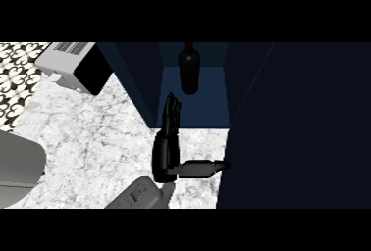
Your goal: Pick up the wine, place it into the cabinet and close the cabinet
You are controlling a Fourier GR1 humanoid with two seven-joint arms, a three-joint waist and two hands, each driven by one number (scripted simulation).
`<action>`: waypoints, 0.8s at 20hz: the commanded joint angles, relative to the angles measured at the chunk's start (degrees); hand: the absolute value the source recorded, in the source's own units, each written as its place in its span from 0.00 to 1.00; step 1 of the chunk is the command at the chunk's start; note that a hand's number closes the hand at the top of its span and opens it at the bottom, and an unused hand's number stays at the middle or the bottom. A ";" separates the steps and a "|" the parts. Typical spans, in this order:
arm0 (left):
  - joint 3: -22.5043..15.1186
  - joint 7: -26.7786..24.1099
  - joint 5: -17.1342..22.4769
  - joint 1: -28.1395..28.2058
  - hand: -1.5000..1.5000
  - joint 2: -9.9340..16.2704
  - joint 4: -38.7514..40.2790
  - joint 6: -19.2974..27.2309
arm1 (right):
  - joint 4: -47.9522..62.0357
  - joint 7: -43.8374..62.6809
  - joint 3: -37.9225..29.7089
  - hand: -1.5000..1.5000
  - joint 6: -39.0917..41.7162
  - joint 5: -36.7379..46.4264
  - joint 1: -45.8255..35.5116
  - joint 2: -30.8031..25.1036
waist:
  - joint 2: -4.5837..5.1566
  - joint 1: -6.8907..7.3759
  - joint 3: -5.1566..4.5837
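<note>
Dark glass wine bottle (pixel 189 68) stands inside the navy cabinet (pixel 196 105); left hand (pixel 168 147), fingers straight (thumb out), beside the open door (pixel 297 122), likely to push it.

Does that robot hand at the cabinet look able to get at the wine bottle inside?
Probably yes. The robot hand is open, its fingers pointing into the open cabinet, and nothing visible lies between them and the wine bottle further back.

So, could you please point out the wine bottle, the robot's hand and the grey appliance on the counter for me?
wine bottle (pixel 189 73): head view, on its dark body, inside the cabinet.
left hand (pixel 167 147): head view, on the palm, fingers straight.
grey appliance (pixel 66 59): head view, on its light top, upper left.
</note>
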 commanded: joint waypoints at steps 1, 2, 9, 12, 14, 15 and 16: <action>-3.00 0.69 -4.06 7.62 0.00 0.61 -10.00 5.05 | -2.13 -3.47 -2.14 0.00 2.09 -2.85 3.51 -0.67 | 0.15 -0.02 0.01; -2.54 3.35 -4.79 7.69 0.00 1.75 -12.48 6.27 | -4.22 0.92 -0.22 0.00 0.55 -1.70 2.69 -0.31 | 0.14 -0.06 -0.01; -6.42 5.48 -9.17 17.75 0.00 5.52 -25.85 9.73 | -5.63 3.48 -2.21 0.00 0.75 -3.80 -0.04 -1.49 | 0.16 -0.03 -0.03; -6.18 6.79 -8.42 20.21 0.00 10.60 -31.33 5.41 | -7.65 5.24 -1.23 0.00 1.57 -6.54 1.70 -1.45 | 0.13 -0.20 -0.02; -6.79 5.33 -8.98 23.02 0.00 11.99 -33.00 4.19 | -3.45 2.02 -3.88 0.00 4.21 -10.91 2.48 -2.16 | 0.22 -0.13 0.01; -7.09 7.28 -10.57 21.01 0.00 12.94 -34.20 5.56 | -1.03 2.32 0.90 0.00 2.50 -6.89 0.95 0.38 | 0.21 -0.01 0.00; -4.57 8.26 -7.95 22.50 0.00 16.83 -36.64 2.16 | -5.95 1.52 4.73 0.00 3.24 -4.26 5.95 1.21 | 0.11 -0.25 -0.01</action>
